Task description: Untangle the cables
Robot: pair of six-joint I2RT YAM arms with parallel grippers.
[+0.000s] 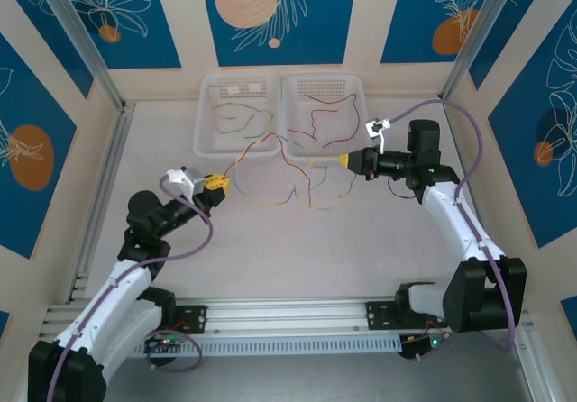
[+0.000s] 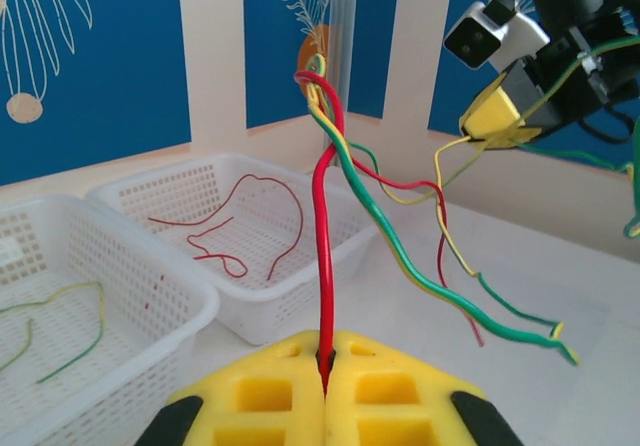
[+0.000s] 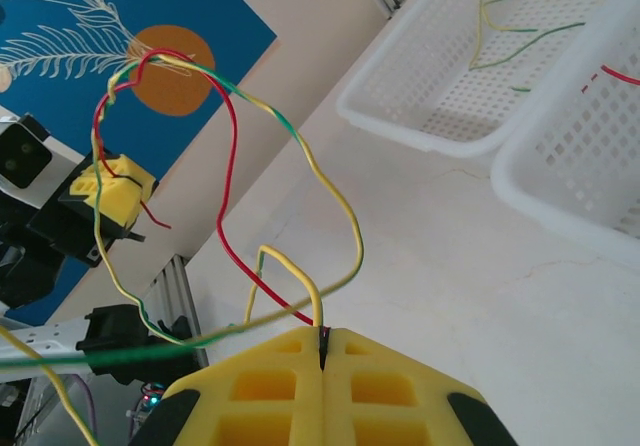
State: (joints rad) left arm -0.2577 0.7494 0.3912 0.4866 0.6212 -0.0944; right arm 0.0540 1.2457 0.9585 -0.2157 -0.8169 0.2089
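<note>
Left end effector [image 1: 215, 187]: pressed together, pinching a red cable [image 2: 322, 226].
Left basket [image 1: 261, 100]: two yellow-green cables [image 1: 230, 118].
Cables [image 1: 287, 172]: tangled, strung between both end effectors.
Right basket [image 1: 329, 91]: red cables.
Right end effector [image 1: 348, 161]: pinching a yellow strand.

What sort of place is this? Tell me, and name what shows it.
Most likely a robot lab test cell: a left arm and right arm bolted to a rail at the table edge, blue printed panels on metal posts all round, and white baskets beside tangled cables.
</note>
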